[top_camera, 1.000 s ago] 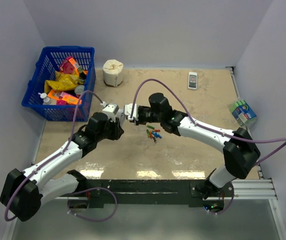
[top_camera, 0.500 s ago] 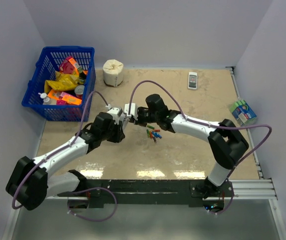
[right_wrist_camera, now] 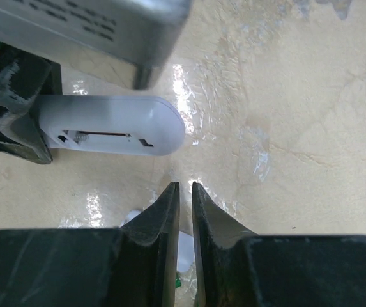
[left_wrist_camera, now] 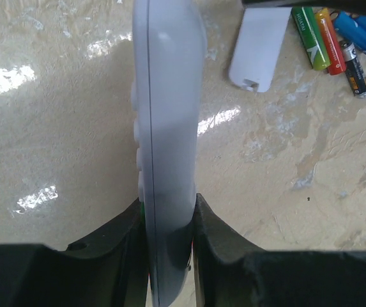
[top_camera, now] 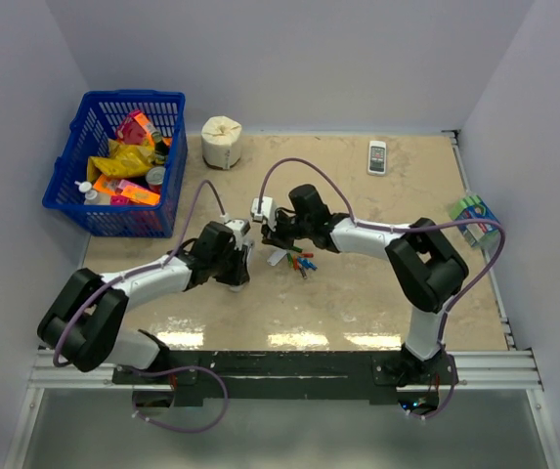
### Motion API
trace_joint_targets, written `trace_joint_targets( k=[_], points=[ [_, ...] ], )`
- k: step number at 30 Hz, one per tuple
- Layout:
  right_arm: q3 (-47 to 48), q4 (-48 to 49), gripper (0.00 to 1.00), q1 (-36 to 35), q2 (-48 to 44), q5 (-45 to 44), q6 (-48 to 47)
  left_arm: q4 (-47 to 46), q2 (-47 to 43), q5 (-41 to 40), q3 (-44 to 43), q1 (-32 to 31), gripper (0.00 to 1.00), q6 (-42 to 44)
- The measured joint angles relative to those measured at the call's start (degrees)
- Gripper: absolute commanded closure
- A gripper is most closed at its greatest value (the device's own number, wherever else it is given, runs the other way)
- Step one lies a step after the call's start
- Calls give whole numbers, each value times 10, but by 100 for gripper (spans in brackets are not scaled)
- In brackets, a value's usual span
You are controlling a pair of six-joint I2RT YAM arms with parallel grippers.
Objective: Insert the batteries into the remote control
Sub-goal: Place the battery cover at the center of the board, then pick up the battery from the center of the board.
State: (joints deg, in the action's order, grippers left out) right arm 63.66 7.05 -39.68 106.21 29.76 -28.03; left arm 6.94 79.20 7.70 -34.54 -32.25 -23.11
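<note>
My left gripper (top_camera: 241, 256) is shut on the silver-white remote control (left_wrist_camera: 167, 115), which it holds edge-on above the table (left_wrist_camera: 55, 141). In the right wrist view the remote (right_wrist_camera: 109, 125) shows an open battery compartment. My right gripper (right_wrist_camera: 185, 188) is shut and empty, just short of the remote's rounded end. The white battery cover (left_wrist_camera: 259, 48) lies loose on the table, partly under my right fingers (right_wrist_camera: 170, 211). The batteries (left_wrist_camera: 328, 39), green, orange, blue and dark, lie in a small heap (top_camera: 302, 262) beside the cover.
A blue basket (top_camera: 99, 210) of packets stands at the back left, with a white roll (top_camera: 223, 142) beside it. A short white handset (top_camera: 377, 156) lies at the back. A green-and-blue pack (top_camera: 477, 217) sits at the right edge.
Both grippers have come down and nearer to the table. The left arm has come down with the remote. The white cover now lies on the table by the batteries.
</note>
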Motion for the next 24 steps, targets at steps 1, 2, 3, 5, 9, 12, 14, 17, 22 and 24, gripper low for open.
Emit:
trace_joint_targets(
  k=[1, 2, 3, 5, 9, 12, 14, 17, 22, 24],
  points=[
    [0, 0, 83, 2, 3, 0, 5, 1, 5, -1, 0, 1, 100, -1],
    [0, -1, 82, 3, 3, -2, 11, 2, 6, -1, 0, 2, 100, -3],
    [0, -1, 81, 5, 3, -2, 17, 2, 5, -5, 0, 4, 100, -3],
    [0, 2, 76, 7, 1, -5, 31, 2, -2, -10, 0, 11, 100, -4],
    [0, -2, 63, 7, -13, -23, 78, 1, -47, -29, 3, 19, 100, -5],
    [7, -21, 55, 7, -35, -40, 119, -8, -109, -43, 15, 20, 100, -5],
    [20, -43, 51, 7, -50, -55, 152, -25, -160, -52, 33, 22, 100, -5],
    [37, -80, 53, 7, -70, -72, 195, -50, -236, -60, 63, 25, 100, -4],
    [55, -156, 42, 7, -96, -125, 285, -84, -361, -64, 102, 30, 100, -2],
    [55, -196, 37, 8, -110, -149, 319, -104, -407, -61, 114, 30, 100, 0]
  ],
)
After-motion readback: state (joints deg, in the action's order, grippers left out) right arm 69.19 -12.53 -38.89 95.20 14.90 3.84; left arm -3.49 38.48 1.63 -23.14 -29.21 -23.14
